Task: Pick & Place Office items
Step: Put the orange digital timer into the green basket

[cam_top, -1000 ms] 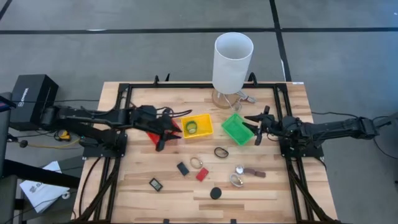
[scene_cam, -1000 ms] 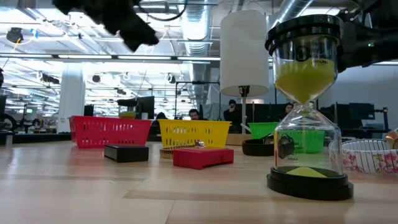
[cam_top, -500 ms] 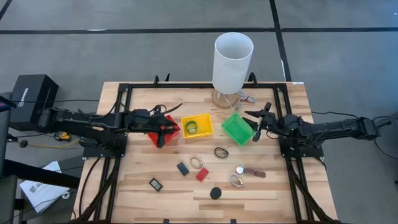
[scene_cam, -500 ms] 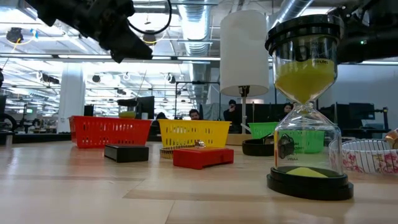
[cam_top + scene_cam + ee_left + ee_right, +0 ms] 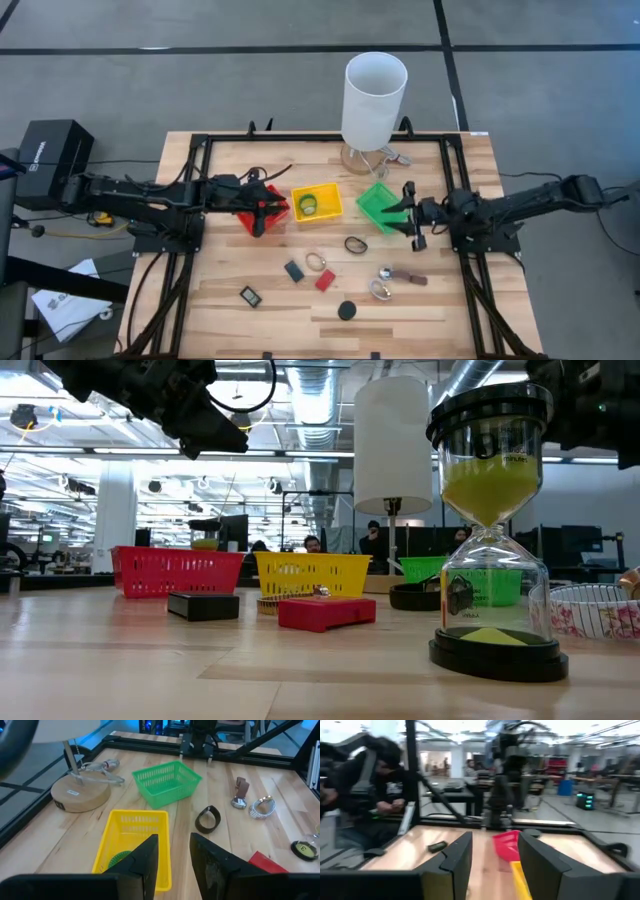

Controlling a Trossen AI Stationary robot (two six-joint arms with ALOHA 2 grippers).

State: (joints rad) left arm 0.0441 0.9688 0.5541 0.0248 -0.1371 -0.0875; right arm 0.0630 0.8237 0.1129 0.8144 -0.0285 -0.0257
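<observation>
Left gripper (image 5: 262,214) over red plastic basket (image 5: 275,208), fingers (image 5: 145,857) a narrow gap apart, nothing between them. Right gripper (image 5: 411,214) at near edge of green plastic basket (image 5: 381,206), fingers (image 5: 457,852) parted, empty.

Office items mostly loose on wooden bench (image 5: 200,310), toward its front:
- dark band ring (image 5: 356,244) just in front of green basket
- small dark rectangle (image 5: 294,271) w/ thin pale ring (image 5: 317,261) beside it
- red rectangle (image 5: 325,280) just right of those
- framed dark rectangle (image 5: 250,296) further front-left
- hourglass with black round ends (image 5: 346,311) near front centre
- silvery bracelet-like ring (image 5: 382,282) & watch w/ brown strap (image 5: 408,277) front-right

Green ring-like item (image 5: 307,206) inside yellow plastic basket (image 5: 331,202); probably tape roll, unclear. Tall white cylinder (image 5: 374,95) on round wooden base at back.
</observation>
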